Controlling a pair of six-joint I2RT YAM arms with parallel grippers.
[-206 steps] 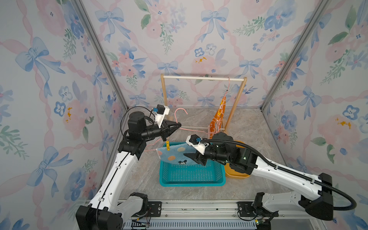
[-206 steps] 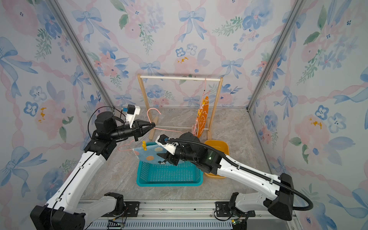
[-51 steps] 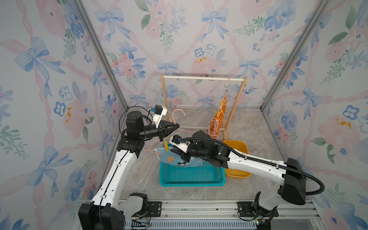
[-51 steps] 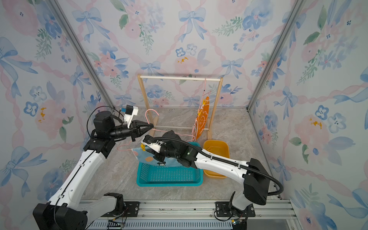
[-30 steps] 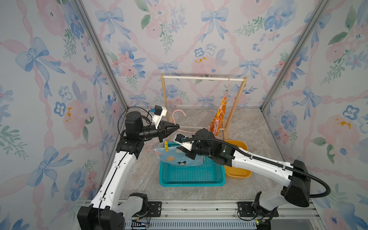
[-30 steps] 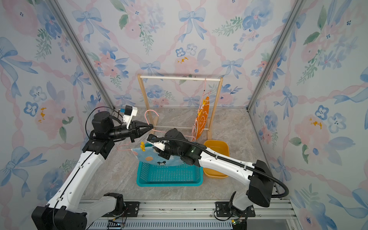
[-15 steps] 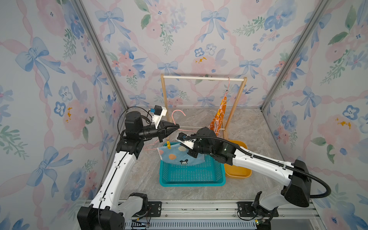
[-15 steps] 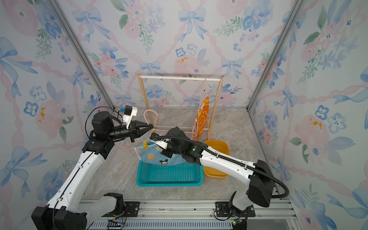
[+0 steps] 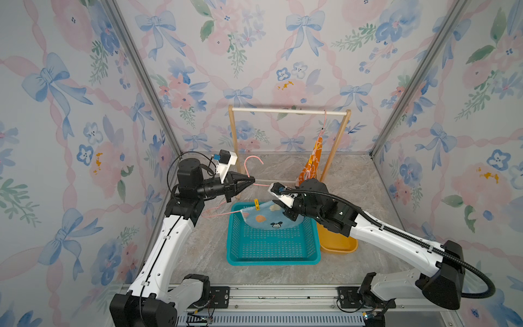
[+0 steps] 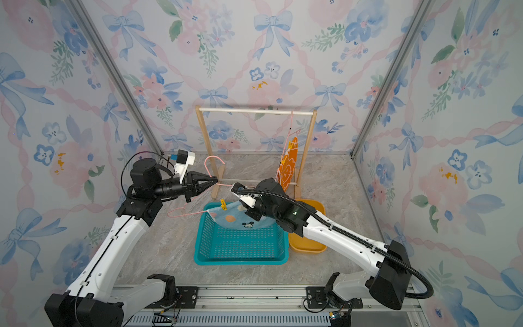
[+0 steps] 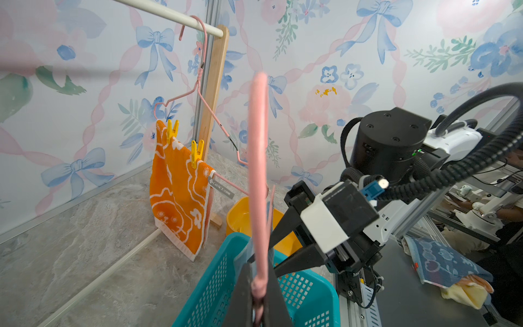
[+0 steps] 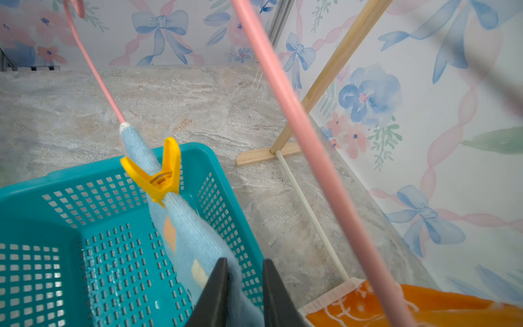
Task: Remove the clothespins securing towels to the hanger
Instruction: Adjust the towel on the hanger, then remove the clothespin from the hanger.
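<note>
My left gripper [image 9: 252, 179] [image 10: 216, 179] [image 11: 259, 294] is shut on the pink wire hanger [image 9: 220, 212] [image 11: 258, 170] and holds it above the teal basket. A light blue towel [image 9: 268, 219] [image 10: 240, 219] [image 12: 192, 226] droops from the hanger into the basket. One yellow clothespin [image 9: 256, 204] [image 10: 223, 205] [image 12: 158, 172] pins it near its left end. My right gripper [image 9: 286, 213] [image 12: 244, 280] stands slightly open at the towel's right end, with the towel's edge against one finger. An orange towel [image 9: 311, 167] [image 11: 178, 198] hangs on a second hanger with two clothespins [image 11: 172, 130] [image 11: 196, 151].
The wooden rack [image 9: 288, 111] stands at the back, carrying the second hanger [image 11: 203, 99] at its right end. The teal basket [image 9: 271, 259] sits mid-table, with a yellow bin [image 9: 338, 246] just to its right under my right arm. Floral walls close in three sides.
My right gripper has shifted rightward along the blue towel and its jaws have parted again after closing briefly. The left gripper keeps the hanger still.
</note>
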